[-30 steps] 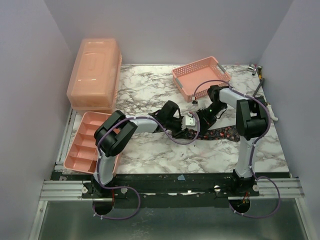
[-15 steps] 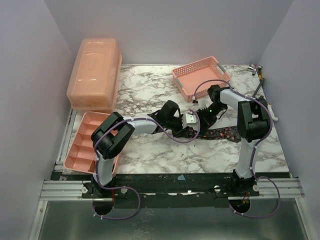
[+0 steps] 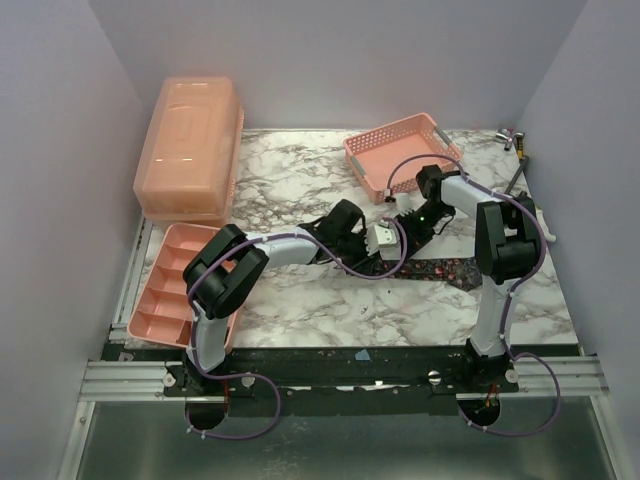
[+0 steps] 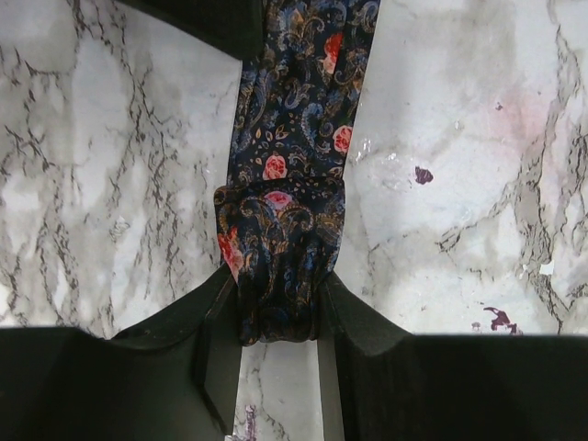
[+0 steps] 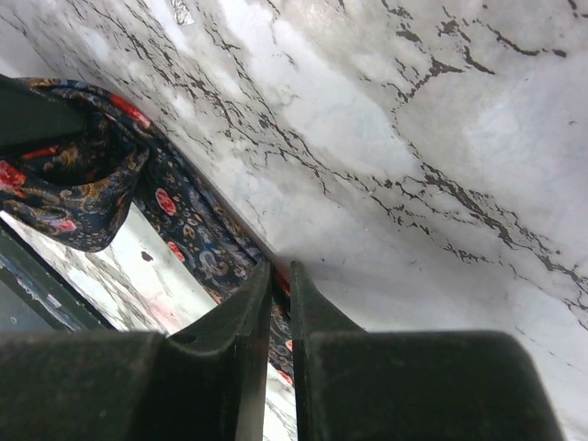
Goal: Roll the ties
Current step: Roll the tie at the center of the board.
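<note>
Left gripper: we see it pinching the bunched end of the tie, one finger on each side.
Right gripper: fingers nearly together with a thin slit between them; we cannot tell whether they nip any cloth.
Tie: flat on the marble table, mid-table, its strip running toward 3 o'clock in the top view.
Around: mesh basket at 12 o'clock of the grippers, lidded box at 10, divided tray at 9.
</note>
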